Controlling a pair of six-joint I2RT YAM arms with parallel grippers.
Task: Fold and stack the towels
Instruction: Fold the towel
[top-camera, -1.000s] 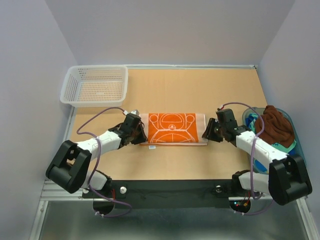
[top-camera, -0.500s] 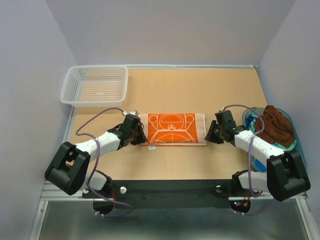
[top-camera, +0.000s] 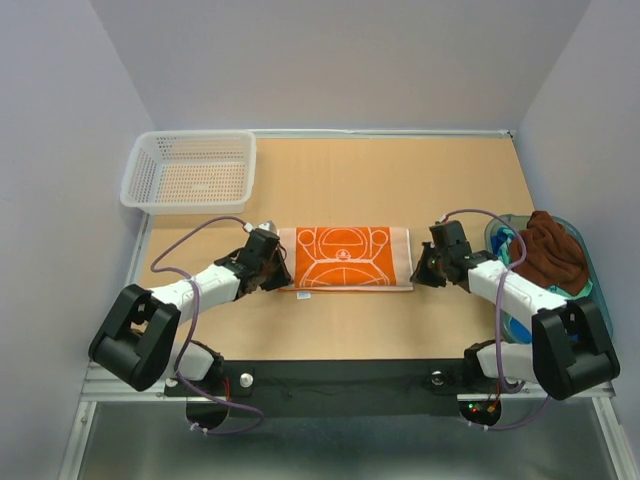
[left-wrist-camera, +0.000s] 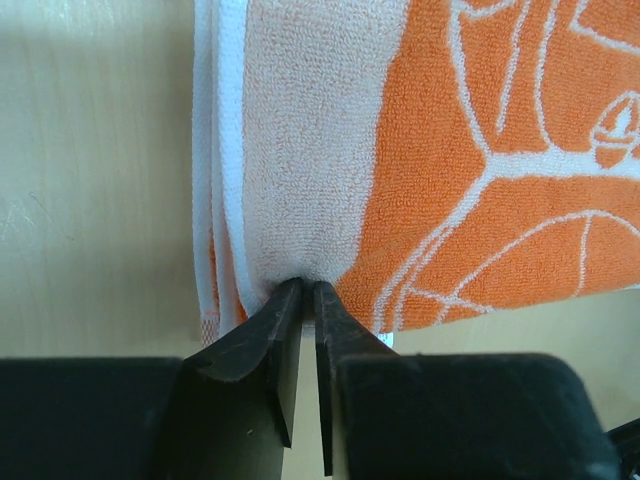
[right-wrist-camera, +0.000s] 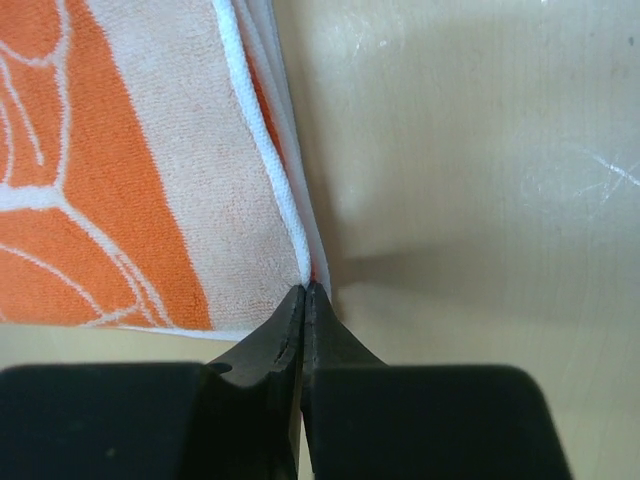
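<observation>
Orange towel (top-camera: 345, 258) part-folded on the table (top-camera: 400, 180), left hand (left-wrist-camera: 308, 290) pinching one near corner, right hand (right-wrist-camera: 303, 289) closed, perhaps on the other; brown towel (top-camera: 552, 252) waits unfolded.

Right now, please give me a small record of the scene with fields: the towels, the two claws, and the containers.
orange towel: folded, lying flat between the claws
left claw: closed on the towel's near left corner
right claw: shut at its near right corner; grip on cloth unclear
brown towel: bunched in the blue-green tub, far right
white basket: far left corner
</observation>
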